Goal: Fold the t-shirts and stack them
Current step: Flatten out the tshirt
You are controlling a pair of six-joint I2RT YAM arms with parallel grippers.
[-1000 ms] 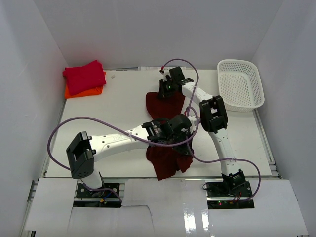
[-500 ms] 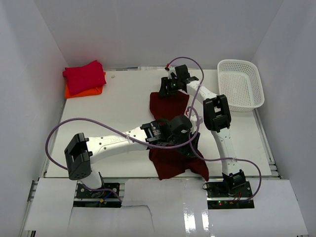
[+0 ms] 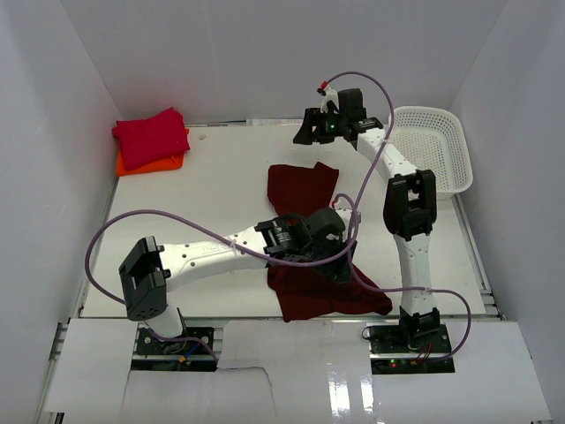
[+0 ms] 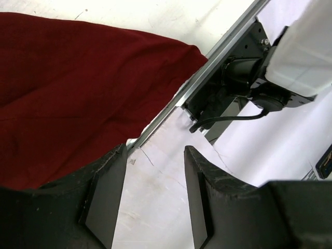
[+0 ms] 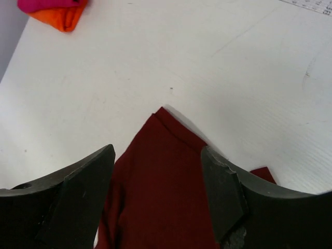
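No writing, brand or number can be read in any view.

The nearest thing to print is a row of tiny dark marks point(image 5: 310, 4) along the far edge of the table point(image 5: 218, 62) in the right wrist view, too small to make out. In the left wrist view, a dark tag point(image 4: 326, 161) with a thin pale stripe sits at the right edge, cut off by the frame and not legible. The maroon shirt point(image 3: 305, 187), the red shirt point(image 3: 150, 134) and the orange shirt point(image 3: 148, 165) show only plain cloth. The white basket point(image 3: 459, 146) shows only bare mesh.
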